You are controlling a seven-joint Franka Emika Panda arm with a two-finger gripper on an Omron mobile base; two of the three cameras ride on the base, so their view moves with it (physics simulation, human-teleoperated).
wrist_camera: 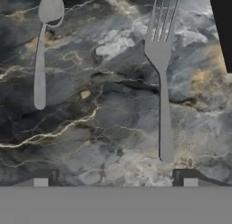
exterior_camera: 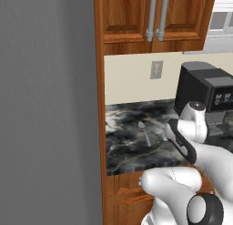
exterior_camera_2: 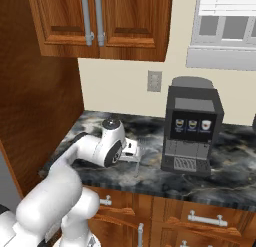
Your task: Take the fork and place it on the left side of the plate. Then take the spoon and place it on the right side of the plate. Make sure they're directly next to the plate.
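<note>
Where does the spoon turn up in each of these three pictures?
Left base view: spoon on the marble counter, left of the arm.
Right base view: I cannot make it out.
Hand view: spoon upper left, fork to its right.
Shared landmark: the dark marble counter.

Even, soft light is filling all three rendered pictures, with no strong source showing and no harsh glare. The worktop (wrist_camera: 104, 105) is looking slightly soft and blurred in the hand view, and its marble veins are smearing a little. The spoon (wrist_camera: 45, 51) and the fork (wrist_camera: 162, 82) are casting only thin, faint shadows. The base views are staying a bit coarse and pixelated.
</note>
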